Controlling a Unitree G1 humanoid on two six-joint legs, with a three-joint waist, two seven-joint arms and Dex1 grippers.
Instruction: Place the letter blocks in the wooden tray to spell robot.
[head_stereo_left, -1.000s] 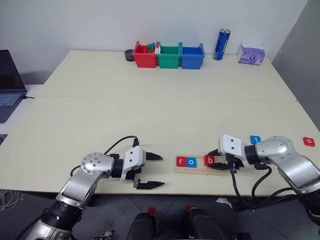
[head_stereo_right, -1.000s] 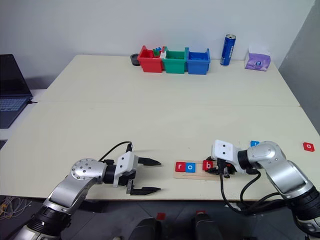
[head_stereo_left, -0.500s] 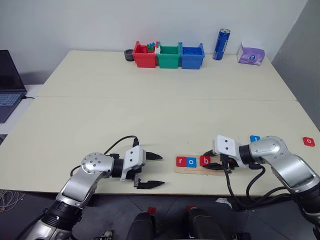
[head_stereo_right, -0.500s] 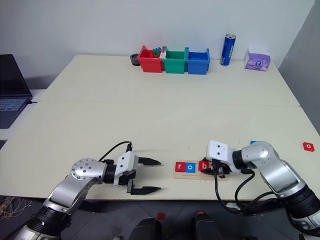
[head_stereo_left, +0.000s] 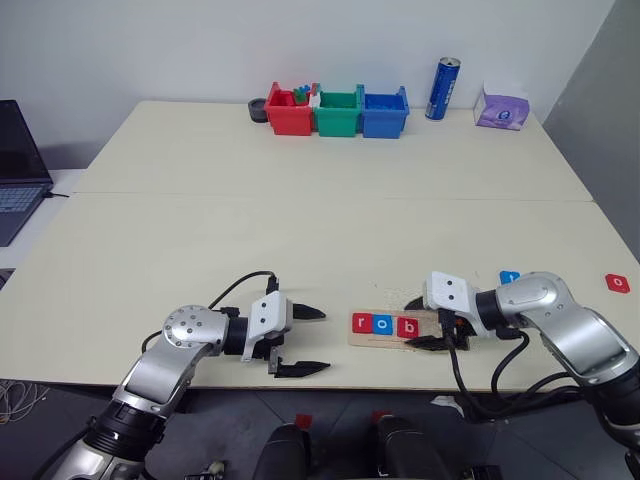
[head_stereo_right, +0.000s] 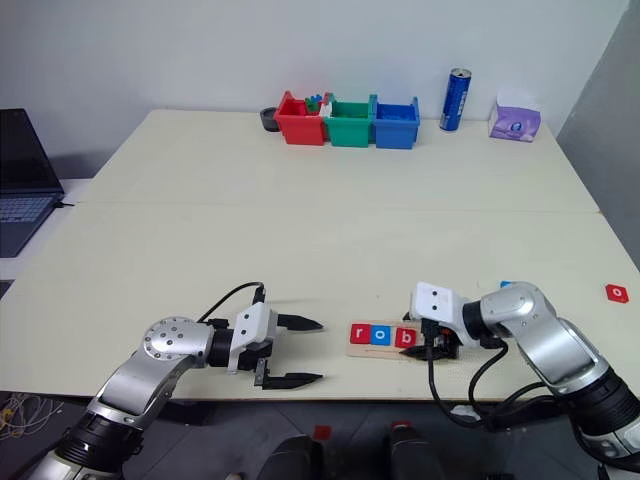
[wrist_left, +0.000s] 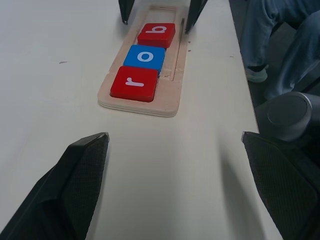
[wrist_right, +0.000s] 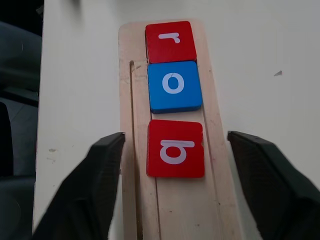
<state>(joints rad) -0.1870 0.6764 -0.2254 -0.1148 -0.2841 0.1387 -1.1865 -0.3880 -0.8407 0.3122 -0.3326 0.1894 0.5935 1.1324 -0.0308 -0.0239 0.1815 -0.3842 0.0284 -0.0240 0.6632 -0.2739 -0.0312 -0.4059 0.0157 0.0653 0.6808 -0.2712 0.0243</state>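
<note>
The wooden tray (head_stereo_left: 438, 322) lies near the table's front edge. In its groove sit three letter blocks side by side: red r (head_stereo_left: 361, 322), blue o (head_stereo_left: 383, 323) and red b (head_stereo_left: 407, 326). My right gripper (head_stereo_left: 418, 322) is open, with one finger on each side of the tray at the b block (wrist_right: 175, 148) and nothing in its grip. A blue t block (head_stereo_left: 510, 277) lies behind my right arm, and a red o block (head_stereo_left: 617, 283) sits at the far right. My left gripper (head_stereo_left: 322, 341) is open left of the tray (wrist_left: 140, 102), pointing at it.
Red (head_stereo_left: 288, 112), green (head_stereo_left: 338, 112) and blue (head_stereo_left: 384, 112) bins stand at the back, with a blue can (head_stereo_left: 443, 88) and a purple tissue pack (head_stereo_left: 502, 106) to their right. A laptop (head_stereo_left: 18, 165) sits off the table's left side. A seated person's legs (wrist_left: 270, 40) are beyond the front edge.
My right gripper slid the red b block left along the tray until just short of the blue o, then opened and let it go. The left arm has not moved.
</note>
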